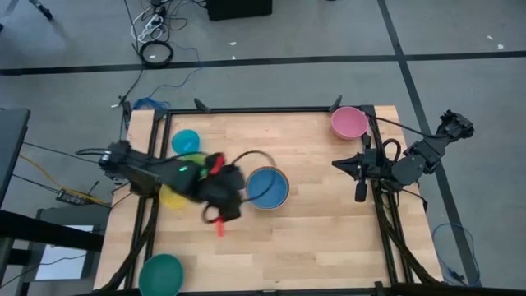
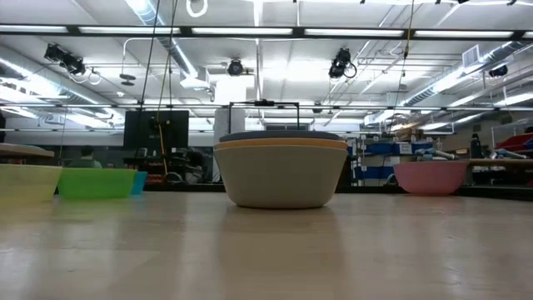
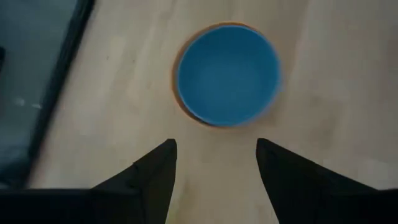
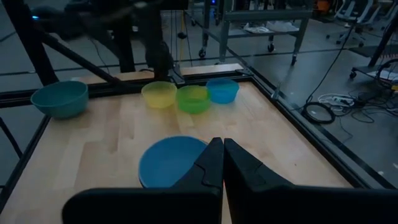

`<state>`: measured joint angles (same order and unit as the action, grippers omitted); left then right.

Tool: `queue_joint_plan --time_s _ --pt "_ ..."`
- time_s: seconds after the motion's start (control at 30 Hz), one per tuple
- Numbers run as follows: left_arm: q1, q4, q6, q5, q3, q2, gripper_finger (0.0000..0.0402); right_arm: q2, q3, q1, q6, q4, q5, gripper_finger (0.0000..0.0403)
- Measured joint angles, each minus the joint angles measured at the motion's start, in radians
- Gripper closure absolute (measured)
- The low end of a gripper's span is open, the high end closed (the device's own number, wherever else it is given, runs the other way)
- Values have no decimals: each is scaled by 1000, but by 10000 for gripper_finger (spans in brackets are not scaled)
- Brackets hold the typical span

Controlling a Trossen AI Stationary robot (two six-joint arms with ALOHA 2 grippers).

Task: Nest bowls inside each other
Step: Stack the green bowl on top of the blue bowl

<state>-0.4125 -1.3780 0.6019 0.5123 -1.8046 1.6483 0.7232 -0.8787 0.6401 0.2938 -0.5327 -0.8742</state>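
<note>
A blue bowl (image 3: 227,74) sits nested in an orange bowl (image 2: 281,143), which sits in a pale grey bowl (image 2: 281,177) standing on its base mid-table. My left gripper (image 3: 216,155) hangs open above the table just left of this stack (image 1: 267,187), with nothing between its fingers. Yellow (image 4: 158,93), lime green (image 4: 193,98) and cyan (image 4: 222,90) bowls stand in a row at the table's left. A pink bowl (image 1: 349,122) stands at the far right corner, a dark green one (image 1: 160,274) at the near left. My right gripper (image 4: 222,155) waits shut at the right edge.
My left arm (image 1: 164,174) reaches over the yellow and lime green bowls. A black frame (image 1: 382,214) runs along the table's edges. Bare wood (image 1: 320,238) lies between the stack and the near and right edges.
</note>
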Motion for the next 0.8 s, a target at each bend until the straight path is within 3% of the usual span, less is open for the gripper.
queue_joint_plan --time_s 0.17,0.27,0.47,0.6,0.8 --pt "-200 -5 302 -17 64 -59 172 0 0 0 -4 0 1 403" --pt "-319 27 421 -97 113 -53 172 0 0 0 -4 2 0 403" --pt "-482 174 573 -248 260 -19 172 0 0 0 -1 34 -22 403" --pt "-566 248 665 -410 349 -2 175 0 0 0 26 36 -46 403" --pt "-666 321 742 -546 386 -4 179 1 0 0 70 38 -61 403"
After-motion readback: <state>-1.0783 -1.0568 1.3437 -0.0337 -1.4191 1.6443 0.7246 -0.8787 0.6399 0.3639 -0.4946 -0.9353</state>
